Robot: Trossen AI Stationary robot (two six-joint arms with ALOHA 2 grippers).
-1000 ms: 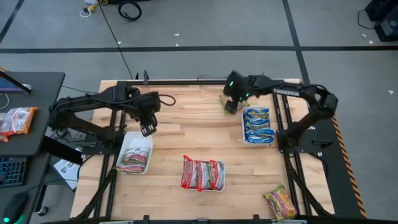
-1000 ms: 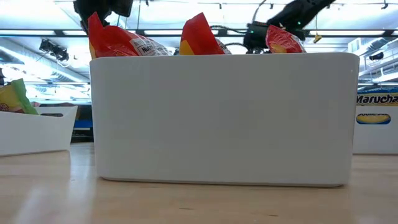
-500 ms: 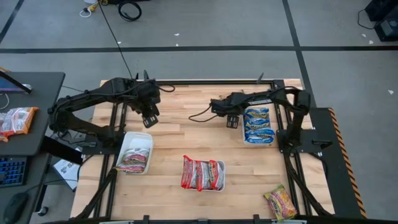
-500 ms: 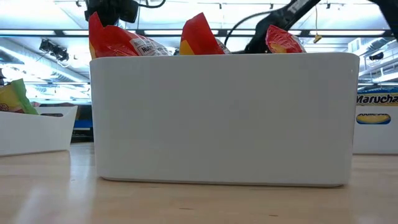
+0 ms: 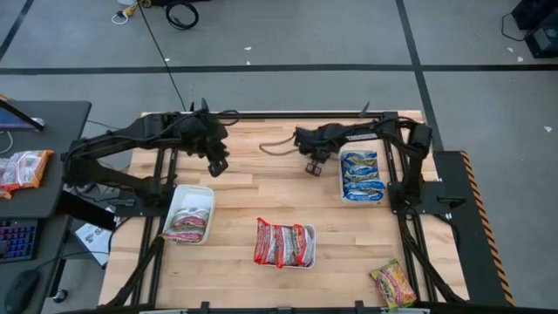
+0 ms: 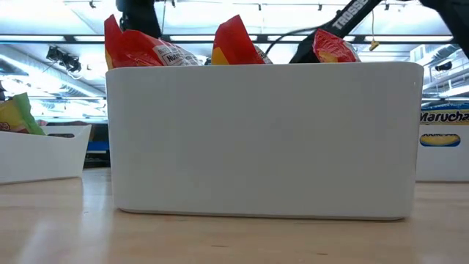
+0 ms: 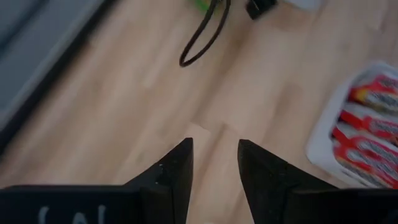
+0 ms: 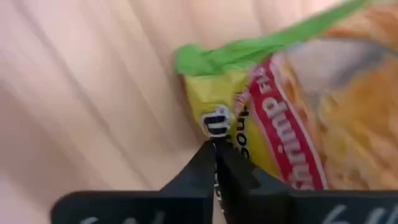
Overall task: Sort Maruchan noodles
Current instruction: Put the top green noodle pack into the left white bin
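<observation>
— Where the right gripper (image 8: pixel 214 163) hangs, fingers pressed together?
— Pinched on the corner of a yellow-orange-green packet (image 8: pixel 280 106); "Shrimp" legible just past the fingertips.
— And the left gripper (image 7: pixel 214 163)?
— Parted fingers, empty, above bare wood; red packets (image 7: pixel 367 134) in a white tray (image 7: pixel 323 140) off to one side.
— Farther out?
— "Maruchan" printed on a blue packet (image 6: pixel 444 128), behind the big white tray (image 6: pixel 264 139).

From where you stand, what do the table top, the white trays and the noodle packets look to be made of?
The table top looks like pale wood planks with visible grain and seams, slightly glossy. The white trays seem smooth moulded plastic, with an even, faintly glossy wall. The noodle packets look like thin printed plastic film, crinkly and shiny; the yellow packet shows creases and a sealed green edge.
</observation>
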